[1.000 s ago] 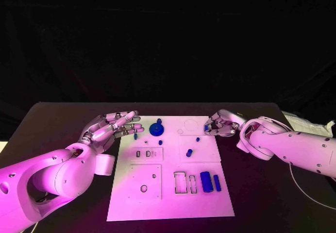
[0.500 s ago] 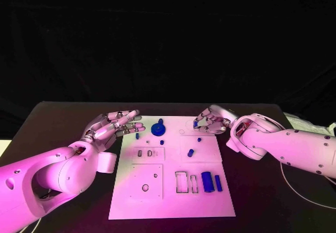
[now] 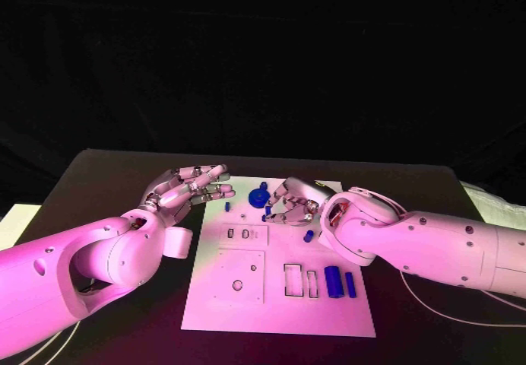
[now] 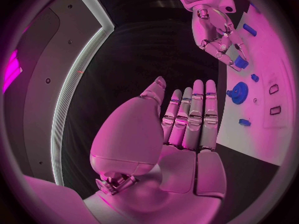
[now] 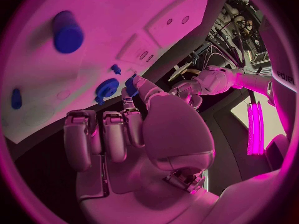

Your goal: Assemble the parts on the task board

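Note:
The white task board [image 3: 280, 308] lies in the middle of the black table. A blue round disc part [image 3: 258, 198] stands near its far edge, also seen from the wrists as the disc [image 4: 238, 92] [image 5: 107, 88]. My right hand [image 3: 290, 202] hovers just right of the disc and pinches a small blue part [image 4: 239, 62] at its fingertips [image 5: 131, 82]. My left hand [image 3: 188, 187] is held at the board's far left corner, fingers straight and spread, holding nothing. Two blue bars [image 3: 332, 281] [image 3: 351, 284] stand at the board's right side.
Small blue pieces sit on the board: a peg [image 3: 228, 206] left of the disc and another [image 3: 309, 236] under my right forearm. Empty rectangular slots [image 3: 294, 279] lie left of the bars. A white cable [image 3: 438, 308] trails on the table at the right.
My right hand has moved left across the board's far end with the small blue part, from the right corner to beside the disc. The left hand has stayed put. The camera shifted.

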